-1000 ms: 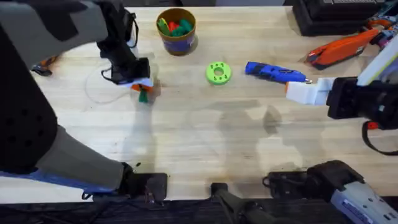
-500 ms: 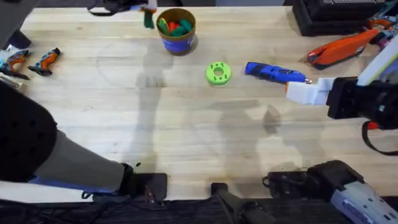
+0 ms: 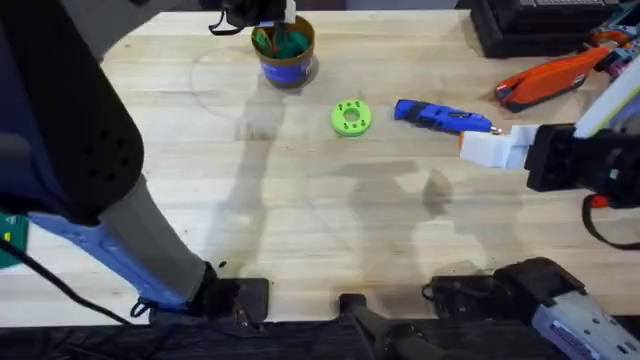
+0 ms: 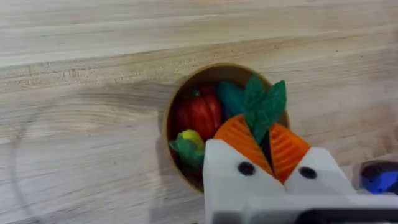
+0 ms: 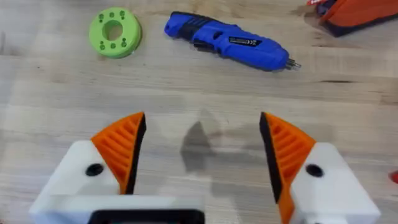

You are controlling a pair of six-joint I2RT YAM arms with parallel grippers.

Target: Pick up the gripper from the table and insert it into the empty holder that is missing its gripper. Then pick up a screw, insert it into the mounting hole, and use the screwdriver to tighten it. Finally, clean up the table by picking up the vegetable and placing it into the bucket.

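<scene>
The green leafy vegetable (image 4: pixel 263 106) is pinched between the orange pads (image 4: pixel 238 138) of my left gripper (image 4: pixel 264 142), which is shut on it. It hangs right over the bucket (image 4: pixel 173 119), a blue cup with a tan rim (image 3: pixel 285 68) at the table's far edge, holding red, green and yellow toys. My left gripper (image 3: pixel 268 14) sits just above that bucket. My right gripper (image 5: pixel 202 149) stands open over bare wood, both white mounts carrying orange tips (image 5: pixel 122 144). The blue screwdriver (image 5: pixel 230 45) lies beyond it, also (image 3: pixel 440 116) overhead.
A round green disc (image 3: pixel 350 117) lies left of the screwdriver. An orange and black tool (image 3: pixel 555 76) and a dark box sit at the far right corner. The left arm's big link crosses the table's left side.
My left gripper lifted the vegetable off the table's left part and carried it away and rightward to hang over the bucket. The right arm has stayed still.
</scene>
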